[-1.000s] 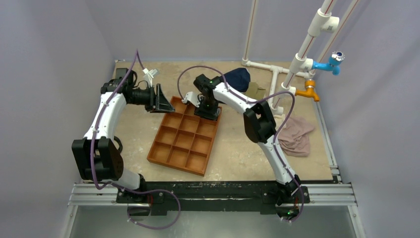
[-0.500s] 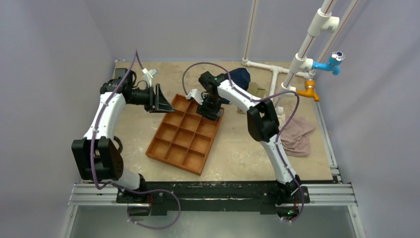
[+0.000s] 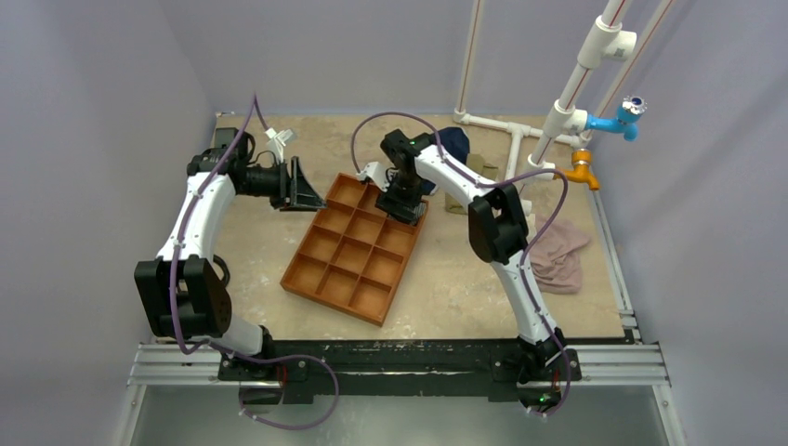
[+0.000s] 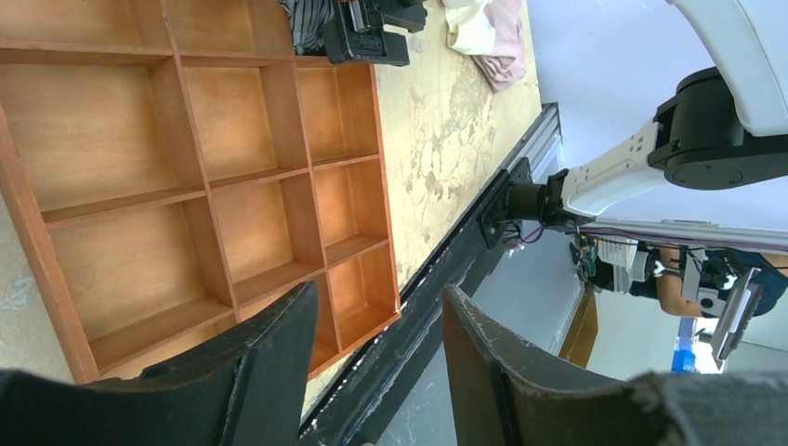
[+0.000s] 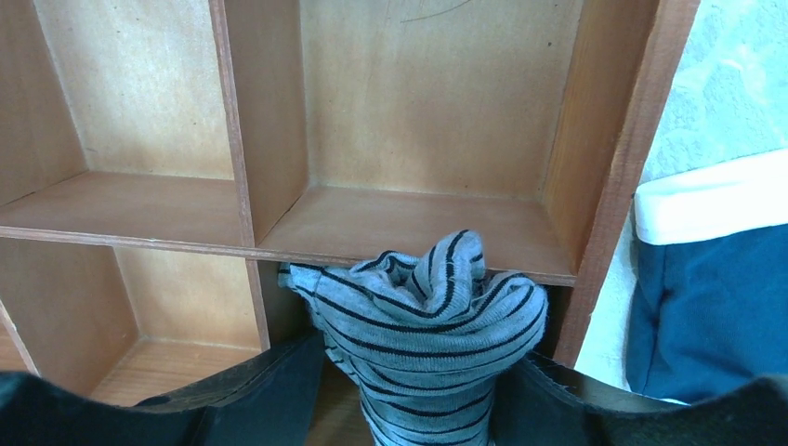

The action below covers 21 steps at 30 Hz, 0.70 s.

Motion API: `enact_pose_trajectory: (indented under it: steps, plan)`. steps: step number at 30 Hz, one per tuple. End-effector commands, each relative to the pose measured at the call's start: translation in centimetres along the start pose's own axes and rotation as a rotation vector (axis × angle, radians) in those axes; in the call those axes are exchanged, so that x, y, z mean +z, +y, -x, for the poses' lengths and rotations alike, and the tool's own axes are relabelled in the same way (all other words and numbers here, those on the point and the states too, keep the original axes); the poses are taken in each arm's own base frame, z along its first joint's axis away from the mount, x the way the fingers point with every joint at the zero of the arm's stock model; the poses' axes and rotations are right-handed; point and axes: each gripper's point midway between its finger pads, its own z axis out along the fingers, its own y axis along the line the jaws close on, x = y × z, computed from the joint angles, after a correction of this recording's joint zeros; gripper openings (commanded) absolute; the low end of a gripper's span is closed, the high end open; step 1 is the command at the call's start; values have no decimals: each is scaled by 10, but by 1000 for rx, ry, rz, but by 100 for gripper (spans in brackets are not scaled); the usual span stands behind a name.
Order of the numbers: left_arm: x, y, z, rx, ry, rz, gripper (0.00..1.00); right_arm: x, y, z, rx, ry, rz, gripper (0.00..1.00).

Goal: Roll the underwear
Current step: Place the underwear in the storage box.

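Note:
The underwear (image 5: 423, 325) is a bunched grey roll with thin dark stripes. My right gripper (image 5: 409, 381) is opening around it at the tray's compartment nearest the right rim. In the top view the right gripper (image 3: 403, 200) stands over the far right corner of the wooden tray (image 3: 334, 299) and hides the cloth. The left wrist view shows the striped cloth (image 4: 307, 20) under that gripper. My left gripper (image 3: 311, 192) is open and empty, just left of the tray's far corner; its jaws (image 4: 381, 311) stand about half open.
The tray has several empty compartments (image 5: 613, 121). A navy garment (image 3: 453, 144) with a white band lies just behind the tray, also in the right wrist view (image 5: 706, 316). A tan-pink garment (image 3: 558, 255) lies at the right. White pipes (image 3: 516, 139) stand at the back right.
My right gripper has moved right and a little back with the underwear in it. The tray has shifted right with it. The left arm has stayed still.

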Motion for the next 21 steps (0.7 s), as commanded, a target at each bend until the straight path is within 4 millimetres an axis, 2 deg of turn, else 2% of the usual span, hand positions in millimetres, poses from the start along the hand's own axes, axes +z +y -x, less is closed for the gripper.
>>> enact_pose_trajectory:
  steps: [1,8,14,21]
  plan:
    - [-6,-4,11,46,-32,-11,50,-19,-8,-10,30,7,-20,68]
    - [-5,-1,11,37,-30,-12,50,-35,-8,9,22,-105,-40,69]
    - [-5,0,12,31,-31,-11,50,-45,-10,15,21,-140,-57,68]
    - [-5,2,13,28,-30,-9,50,-67,-13,29,22,-208,-80,69]
